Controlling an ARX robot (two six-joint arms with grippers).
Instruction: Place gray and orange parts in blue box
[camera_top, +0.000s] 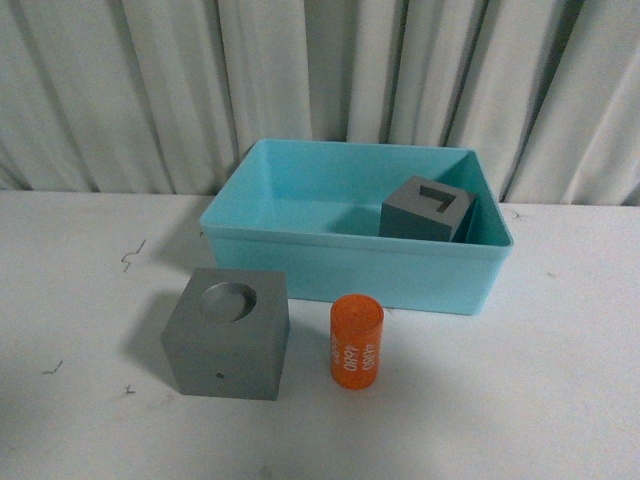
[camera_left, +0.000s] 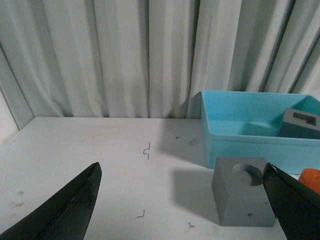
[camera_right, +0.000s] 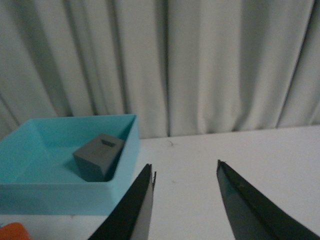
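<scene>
White table (camera_top: 560, 380), blue box (camera_top: 300, 262) holding notched gray cube (camera_top: 428, 210), orange cylinder (camera_top: 357, 341) outside

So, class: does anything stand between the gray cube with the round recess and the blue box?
Nothing visible does. The gray cube sits just before the near wall of the blue box, with only bare table between them. The orange cylinder stands beside the cube, off that path.

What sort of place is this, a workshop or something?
Likely a robot test lab: a plain white table backed by pale curtains, carrying simple props: a turquoise tub, a gray cube before it, a second gray cube inside, an orange cylinder.
</scene>
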